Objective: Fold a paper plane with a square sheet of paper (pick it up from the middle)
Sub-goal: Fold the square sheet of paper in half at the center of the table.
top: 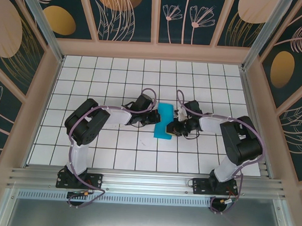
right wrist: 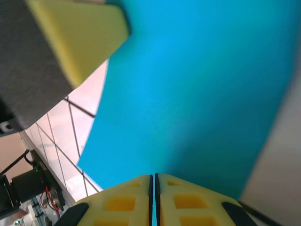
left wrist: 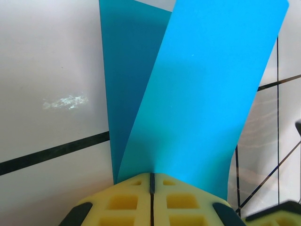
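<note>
- Tiled table (top: 91, 78): white, with a dark grid, inside a walled frame.
- Left arm (top: 86, 124) and right arm (top: 239, 139): both reach inward from their bases at the near edge and meet around the table's middle.
- Sheet of paper (top: 164, 121): cyan-blue, sits mid-table between the two wrists. In the top view its long axis runs far to near, with the near end skewed slightly toward the left arm. It is bent, not flat. The left wrist view shows two layers (left wrist: 202, 84) fanning out from the pinch point, a brighter one over a darker one. The right wrist view shows one curved blue surface (right wrist: 197, 94) rising away from the pads.
- Left gripper (left wrist: 151, 178): yellow pads pressed together, clamped on the sheet's left edge.
- Right gripper (right wrist: 154, 179): pads nearly together with a blue sliver between them, not clamped, at the sheet's right edge.
- One yellow finger (right wrist: 77, 33) of the left gripper shows just beside the sheet in the right wrist view.
</note>
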`<act>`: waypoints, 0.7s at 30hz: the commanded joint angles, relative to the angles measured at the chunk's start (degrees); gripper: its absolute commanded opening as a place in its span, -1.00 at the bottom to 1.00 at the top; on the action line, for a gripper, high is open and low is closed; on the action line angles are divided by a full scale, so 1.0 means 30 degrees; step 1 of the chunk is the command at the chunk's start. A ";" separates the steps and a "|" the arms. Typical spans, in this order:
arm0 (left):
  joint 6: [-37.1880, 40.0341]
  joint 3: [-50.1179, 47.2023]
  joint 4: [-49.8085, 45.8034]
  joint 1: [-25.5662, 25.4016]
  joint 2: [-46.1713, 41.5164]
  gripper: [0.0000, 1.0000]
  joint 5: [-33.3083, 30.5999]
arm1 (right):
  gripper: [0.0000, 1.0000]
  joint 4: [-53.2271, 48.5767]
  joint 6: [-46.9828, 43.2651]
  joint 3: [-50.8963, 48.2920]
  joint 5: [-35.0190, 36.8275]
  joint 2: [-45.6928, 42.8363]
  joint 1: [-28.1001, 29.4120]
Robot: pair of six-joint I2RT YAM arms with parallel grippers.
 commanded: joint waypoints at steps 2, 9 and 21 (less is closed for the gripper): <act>0.0565 -0.0430 -0.2134 -0.0215 0.1564 -0.82 -0.0423 | -0.73 -0.0137 0.0267 -0.0618 0.0663 0.0109 0.0311; 0.0619 -0.0460 -0.2132 -0.0236 0.1597 -0.82 -0.0401 | -0.73 0.0102 0.0151 -0.1733 0.1531 0.1191 0.0291; 0.0652 -0.0446 -0.2131 -0.0232 0.1645 -0.82 -0.0376 | -0.72 0.0304 0.0632 -0.1922 0.0091 -0.1429 0.0281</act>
